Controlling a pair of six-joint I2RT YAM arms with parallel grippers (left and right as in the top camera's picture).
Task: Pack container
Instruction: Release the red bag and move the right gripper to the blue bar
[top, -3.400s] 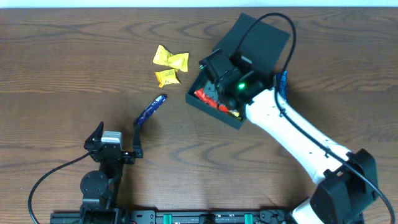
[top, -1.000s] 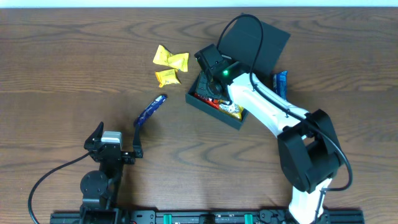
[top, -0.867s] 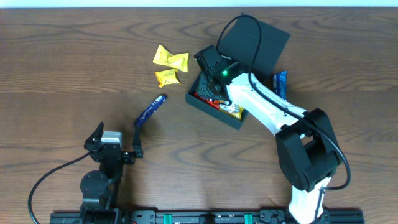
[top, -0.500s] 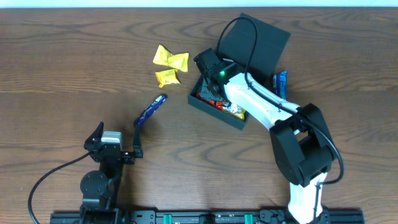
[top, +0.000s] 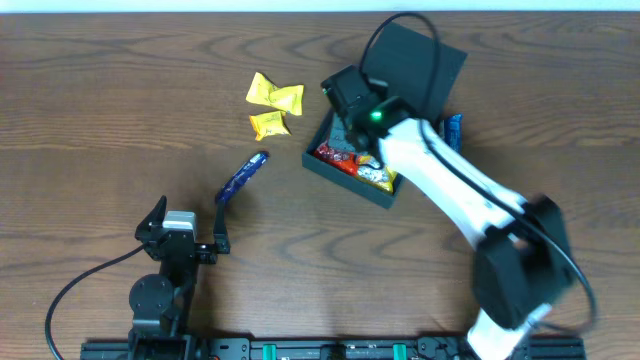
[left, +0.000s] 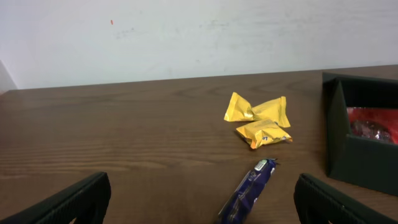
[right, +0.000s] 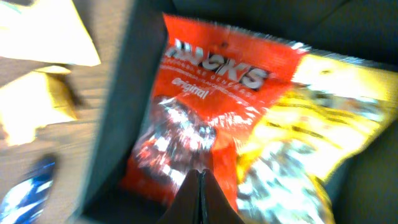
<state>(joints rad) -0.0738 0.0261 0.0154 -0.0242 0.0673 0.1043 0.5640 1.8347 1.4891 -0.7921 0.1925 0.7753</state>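
The container (top: 343, 178), a dark open box with its lid (top: 415, 62) folded back, holds a red packet (top: 333, 155) and a yellow packet (top: 378, 178). My right gripper (top: 350, 105) hovers over the box's far side. In the right wrist view its fingertips (right: 199, 171) are pressed together with nothing between them, just above the red packet (right: 211, 93) and beside the yellow one (right: 323, 124). My left gripper (top: 190, 225) stands wide open near the front edge, with a blue packet (left: 252, 186) lying on the table ahead of it.
Two yellow packets (top: 275, 95) and a third (top: 268, 124) lie left of the box. The blue packet (top: 243, 176) lies between them and the left arm. Another blue packet (top: 453, 130) lies at the box's right side. The right arm's cable loops over the lid.
The right arm has swung its elbow out to the right, and its shut gripper has shifted slightly back over the box. The left arm and the loose packets have not moved.
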